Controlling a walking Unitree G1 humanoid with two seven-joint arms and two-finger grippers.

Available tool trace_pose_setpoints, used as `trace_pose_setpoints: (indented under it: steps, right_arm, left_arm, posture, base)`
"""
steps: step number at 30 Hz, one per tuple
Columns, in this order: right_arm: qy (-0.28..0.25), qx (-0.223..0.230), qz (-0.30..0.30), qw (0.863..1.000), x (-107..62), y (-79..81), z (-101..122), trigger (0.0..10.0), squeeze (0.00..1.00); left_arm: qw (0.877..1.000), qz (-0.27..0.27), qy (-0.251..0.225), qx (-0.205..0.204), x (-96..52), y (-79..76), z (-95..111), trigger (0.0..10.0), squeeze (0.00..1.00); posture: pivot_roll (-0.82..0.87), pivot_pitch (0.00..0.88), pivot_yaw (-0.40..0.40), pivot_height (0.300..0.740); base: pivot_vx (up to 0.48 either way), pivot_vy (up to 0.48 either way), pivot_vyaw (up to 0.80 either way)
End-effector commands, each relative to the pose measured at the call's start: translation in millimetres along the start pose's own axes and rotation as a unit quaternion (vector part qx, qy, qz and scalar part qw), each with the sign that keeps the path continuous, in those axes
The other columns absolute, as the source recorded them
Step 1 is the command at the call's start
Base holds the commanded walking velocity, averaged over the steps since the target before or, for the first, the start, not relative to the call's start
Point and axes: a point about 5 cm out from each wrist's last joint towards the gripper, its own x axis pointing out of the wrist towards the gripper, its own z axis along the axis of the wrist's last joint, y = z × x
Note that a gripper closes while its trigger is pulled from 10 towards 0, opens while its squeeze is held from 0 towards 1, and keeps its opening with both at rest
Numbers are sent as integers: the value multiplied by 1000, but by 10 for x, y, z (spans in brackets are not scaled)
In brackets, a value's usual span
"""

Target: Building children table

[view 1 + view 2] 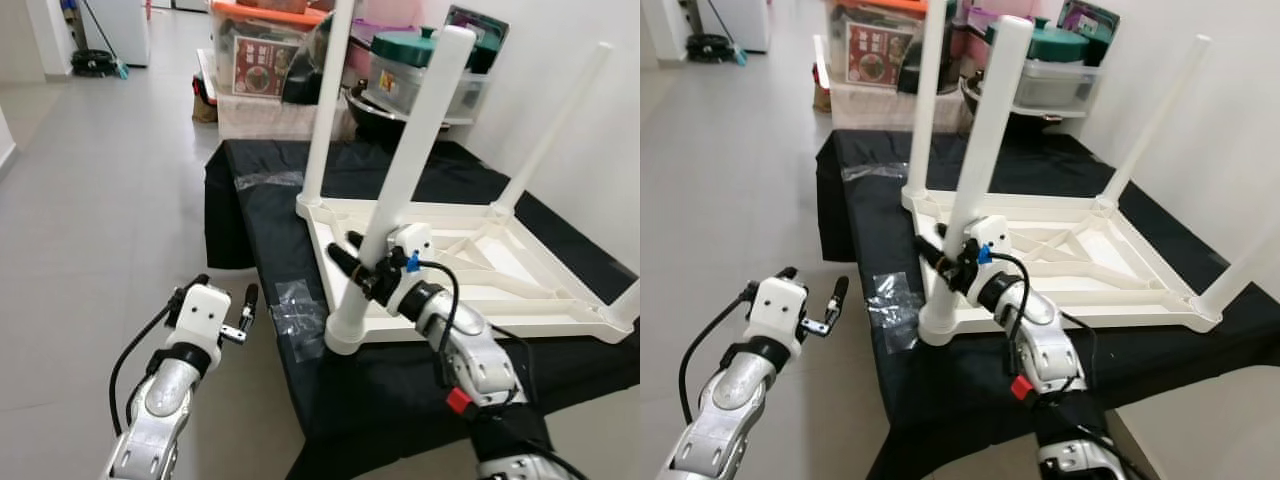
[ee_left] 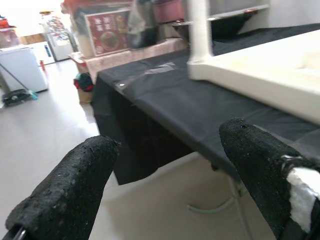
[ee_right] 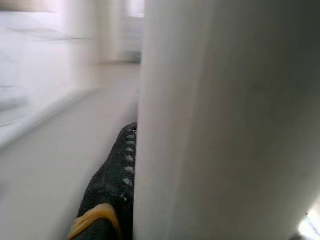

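A white children's table [image 1: 500, 300] lies upside down on a black-covered table [image 1: 390, 385], legs pointing up. My right gripper [image 1: 358, 262] is shut on the near left leg [image 1: 415, 140], low down and just above its socket. In the right wrist view that leg [image 3: 225, 120] stands close against one black finger [image 3: 112, 190]. Another leg [image 1: 328, 110] rises at the far left corner and a third [image 1: 555, 125] at the far right. My left gripper [image 1: 225, 298] hovers open over the floor, left of the black table, holding nothing; its fingers [image 2: 70, 190] are spread wide.
Strips of clear tape [image 1: 298, 312] lie on the black cloth near the front left corner, another [image 1: 268, 180] further back. Storage boxes and pots [image 1: 270, 60] crowd the shelf behind. A white wall [image 1: 590, 70] runs along the right. Tiled floor [image 1: 100, 200] spreads to the left.
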Motion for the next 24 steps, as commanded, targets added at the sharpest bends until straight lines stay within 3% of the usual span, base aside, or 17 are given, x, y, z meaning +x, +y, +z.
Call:
trace_pose_setpoints:
  steps: [1,2,3,4,6,8,12,13,14,15,23,24]
  right_arm:
    - [108,-43,-215,970,-257,-713,-400,0,0]
    - [123,-45,-284,950,-341,-878,-453,0,0]
    - [123,-45,-284,950,-341,-878,-453,0,0]
    - [121,-53,-341,931,-429,-1033,-442,0,0]
    - [96,-66,-399,909,-520,-1169,-331,0,0]
    - [87,-69,-413,904,-543,-1187,-292,0,0]
    - [81,-61,-410,906,-519,-1107,-263,0,0]
    - [81,-54,-399,912,-483,-1012,-253,0,0]
    - [84,-49,-389,916,-437,-912,-249,3725,0]
    - [88,-48,-376,921,-397,-822,-249,10000,0]
    - [88,-40,-344,934,-318,-711,-249,10000,0]
    - [74,-35,-347,934,-326,-720,-219,10000,847]
  left_arm:
    - [1000,-7,3,3,-2,-33,-13,10000,0]
    - [1000,-7,3,3,-4,-35,-12,10000,0]
    - [1000,-7,3,3,-4,-35,-12,10000,0]
    - [1000,-7,4,3,-9,-29,-16,10000,0]
    - [1000,-6,6,4,-15,-21,-27,10000,0]
    - [1000,-6,7,4,-16,-21,-31,10000,0]
    - [1000,-7,7,4,-8,-36,-33,10000,0]
    - [1000,-8,6,4,0,-45,-30,10000,0]
    - [1000,-9,5,3,5,-51,-28,10000,0]
    - [1000,-9,5,3,6,-49,-28,10000,0]
    - [1000,-8,6,2,0,-43,-38,10000,0]
    - [1000,-9,6,2,0,-46,-40,10000,0]
  posture:
    - [37,0,-137,740]
    - [37,0,-137,740]
    - [37,0,-137,740]
    - [34,0,-135,740]
    - [25,0,-132,740]
    - [25,0,-132,740]
    - [24,0,-133,740]
    - [26,0,-135,740]
    - [27,0,-136,740]
    - [26,0,-136,740]
    - [25,0,-136,740]
    - [25,0,-136,740]
  base:
    - [0,0,0]
    - [0,0,0]
    - [0,0,0]
    - [0,0,0]
    - [0,0,0]
    - [0,0,0]
    - [0,0,0]
    - [0,0,0]
    - [0,0,0]
    - [0,0,0]
    - [0,0,0]
    - [0,0,0]
